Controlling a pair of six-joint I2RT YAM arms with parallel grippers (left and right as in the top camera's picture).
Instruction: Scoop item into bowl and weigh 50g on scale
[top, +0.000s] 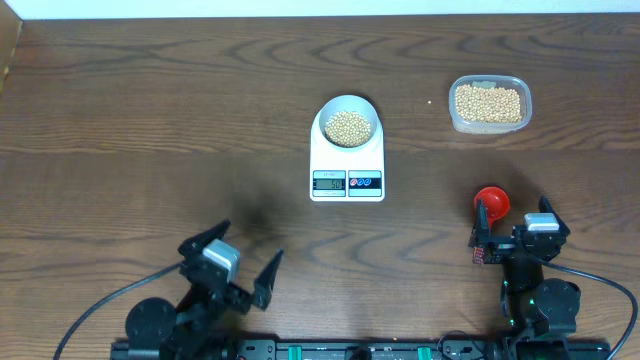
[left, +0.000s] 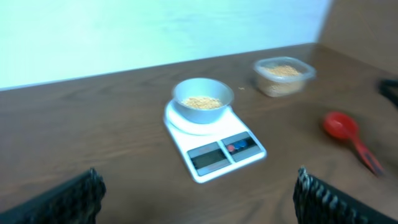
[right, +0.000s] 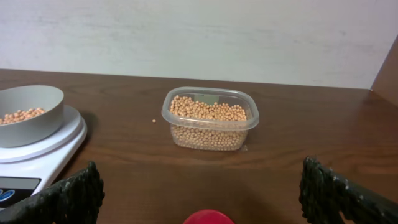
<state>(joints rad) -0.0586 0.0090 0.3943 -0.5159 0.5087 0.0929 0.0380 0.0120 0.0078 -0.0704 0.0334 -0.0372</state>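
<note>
Plainly one bowl, one scale, one tub — left fingers, right fingers spread.

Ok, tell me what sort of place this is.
Probably a robot lab bench, not a kitchen: a bare wooden table against a plain wall, robot arms mounted at its near edge, and a scale, tub of beans and red scoop set out.

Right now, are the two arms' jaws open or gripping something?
Left gripper: jaws open, holding nothing.
Right gripper: jaws open, holding nothing.
</note>
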